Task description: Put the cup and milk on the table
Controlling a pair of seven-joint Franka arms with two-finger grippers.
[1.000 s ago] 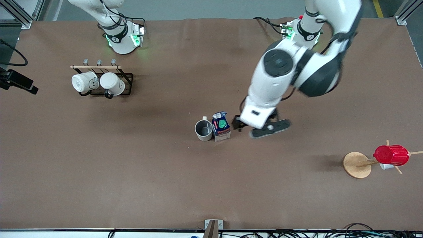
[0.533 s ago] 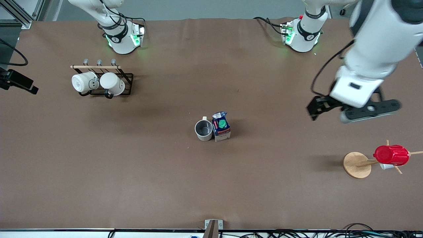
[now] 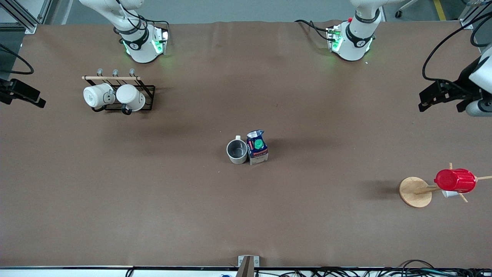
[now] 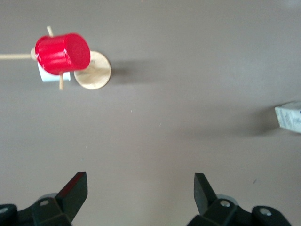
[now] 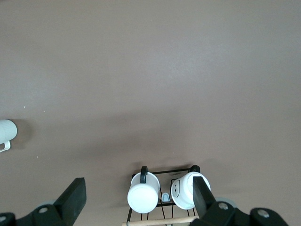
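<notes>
The cup (image 3: 236, 151) stands upright on the table (image 3: 246, 215) near its middle, grey inside showing. The milk (image 3: 257, 148) stands upright right beside it, toward the left arm's end, green cap on top. My left gripper (image 3: 430, 100) is open and empty, high over the left arm's end of the table, well away from both. In the left wrist view (image 4: 139, 178) its fingers are wide apart over bare table, and the milk (image 4: 289, 117) shows at the edge. My right gripper (image 3: 30, 100) waits open over the right arm's end; the right wrist view (image 5: 138, 182) shows the cup (image 5: 7, 132) at the edge.
A black wire rack (image 3: 115, 96) with two white mugs hanging base-first stands at the right arm's end, also seen in the right wrist view (image 5: 162, 188). A red plastic cup (image 3: 455, 180) hangs on a wooden stand (image 3: 415, 191) at the left arm's end.
My left gripper has swung from beside the milk out toward the left arm's end of the table. The cup and milk have not moved. The right arm has not moved.
</notes>
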